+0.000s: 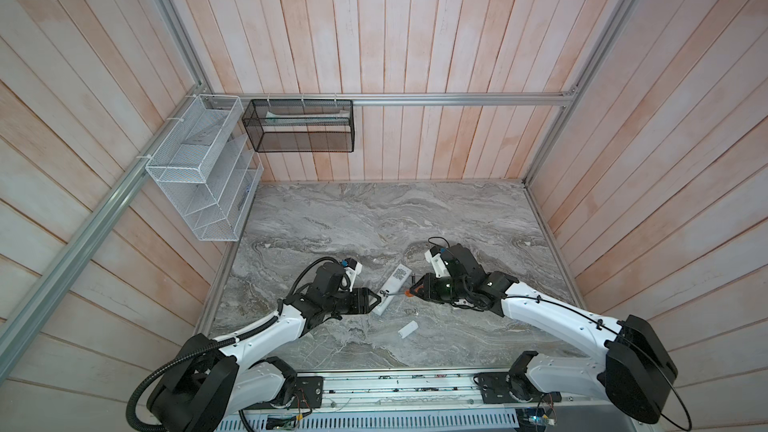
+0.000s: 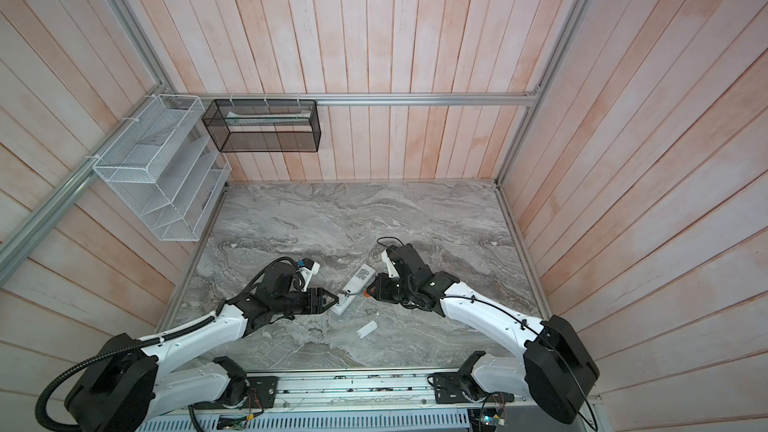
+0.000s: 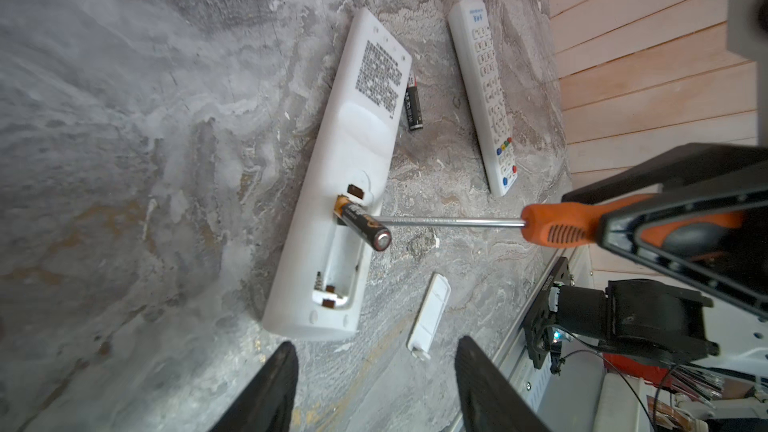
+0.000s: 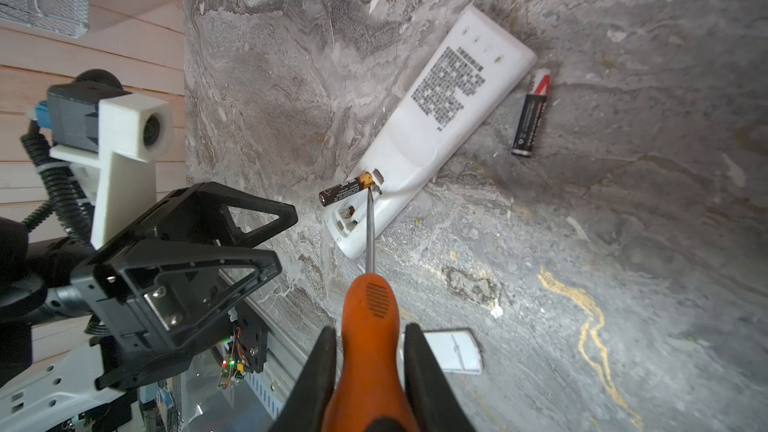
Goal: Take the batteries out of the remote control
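A white remote control (image 1: 392, 288) (image 3: 345, 151) lies face down on the marble table, its battery compartment uncovered. One black battery (image 3: 363, 224) (image 4: 341, 192) is tilted up out of the compartment, with one end raised. The tip of an orange-handled screwdriver (image 4: 369, 309) (image 3: 557, 224) rests by it. My right gripper (image 4: 370, 336) (image 1: 417, 288) is shut on the screwdriver handle. My left gripper (image 3: 376, 353) (image 1: 377, 299) stands open at the remote's compartment end, holding nothing. A second battery (image 3: 414, 105) (image 4: 528, 118) lies loose on the table beside the remote.
A small white cover (image 1: 407, 329) (image 3: 430, 315) lies on the table near the front. Another white remote (image 3: 486, 97) lies face up beyond the loose battery. A white wire basket (image 1: 199, 168) and a black mesh basket (image 1: 299, 126) hang on the walls.
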Robot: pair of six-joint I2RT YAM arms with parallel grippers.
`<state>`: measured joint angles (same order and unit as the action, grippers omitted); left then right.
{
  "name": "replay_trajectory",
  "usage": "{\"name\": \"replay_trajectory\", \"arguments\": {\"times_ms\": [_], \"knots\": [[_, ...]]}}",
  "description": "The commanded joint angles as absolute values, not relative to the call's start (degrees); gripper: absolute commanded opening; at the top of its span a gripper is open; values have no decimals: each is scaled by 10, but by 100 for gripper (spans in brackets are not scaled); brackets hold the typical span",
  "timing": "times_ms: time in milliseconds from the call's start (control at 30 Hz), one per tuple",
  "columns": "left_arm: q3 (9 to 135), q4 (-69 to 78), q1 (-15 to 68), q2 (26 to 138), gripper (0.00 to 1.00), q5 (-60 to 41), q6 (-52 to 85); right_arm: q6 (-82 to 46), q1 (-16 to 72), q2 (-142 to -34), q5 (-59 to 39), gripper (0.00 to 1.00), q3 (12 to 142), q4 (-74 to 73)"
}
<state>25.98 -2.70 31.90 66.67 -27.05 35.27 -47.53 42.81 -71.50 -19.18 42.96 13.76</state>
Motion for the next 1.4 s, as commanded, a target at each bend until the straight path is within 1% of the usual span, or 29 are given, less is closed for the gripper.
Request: {"name": "replay_trajectory", "arguments": {"times_ms": [0,367,567,733,833,967,1067,1200,1367], "knots": [[257,-49,308,645,63,-277,339,-458,424,-722,-178,0,467,134],[253,-68,290,618,64,-282,332,-447,425,-758,-190,0,506,147],[250,-75,288,615,64,-271,324,-452,434,-767,-191,0,521,216],[250,-49,287,642,64,-272,322,-438,441,-778,-180,0,546,262],[278,-56,288,673,65,-261,297,-432,439,-763,-156,0,561,283],[364,-113,296,730,66,-213,228,-424,423,-720,-106,0,587,339],[440,-155,315,794,66,-176,175,-425,392,-671,-85,0,572,363],[541,-199,342,903,66,-141,108,-425,334,-597,-103,0,523,358],[628,-243,376,998,66,-91,51,-419,294,-548,-136,0,488,358]]}}
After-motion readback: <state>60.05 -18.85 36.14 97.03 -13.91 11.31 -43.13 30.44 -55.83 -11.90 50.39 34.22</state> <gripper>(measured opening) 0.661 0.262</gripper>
